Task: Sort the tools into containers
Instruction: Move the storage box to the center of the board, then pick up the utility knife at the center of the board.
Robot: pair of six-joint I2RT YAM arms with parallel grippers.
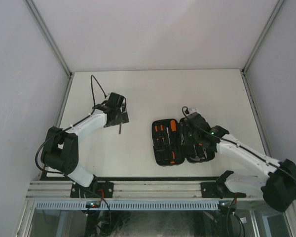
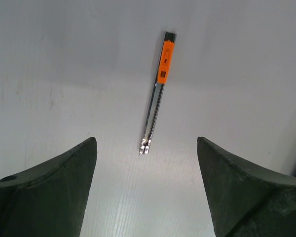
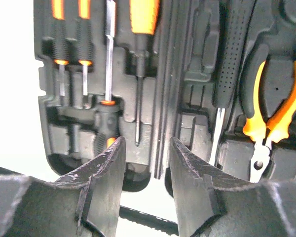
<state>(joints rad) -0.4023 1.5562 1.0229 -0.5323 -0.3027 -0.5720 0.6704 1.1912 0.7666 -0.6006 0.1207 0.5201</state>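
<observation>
Left gripper [image 2: 145, 141]: jaws wide apart, poised over utility knife [image 2: 158, 94], well left of tool case [image 1: 159, 159]. Right gripper [image 3: 147, 141]: partly apart, empty, above that open case.

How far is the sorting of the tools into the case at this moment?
Looks mostly done: screwdrivers and pliers lie in slots of the open case. Nothing is held: the left gripper hangs open above the utility knife on the table, the right gripper open over the case. Left: that knife.
</observation>
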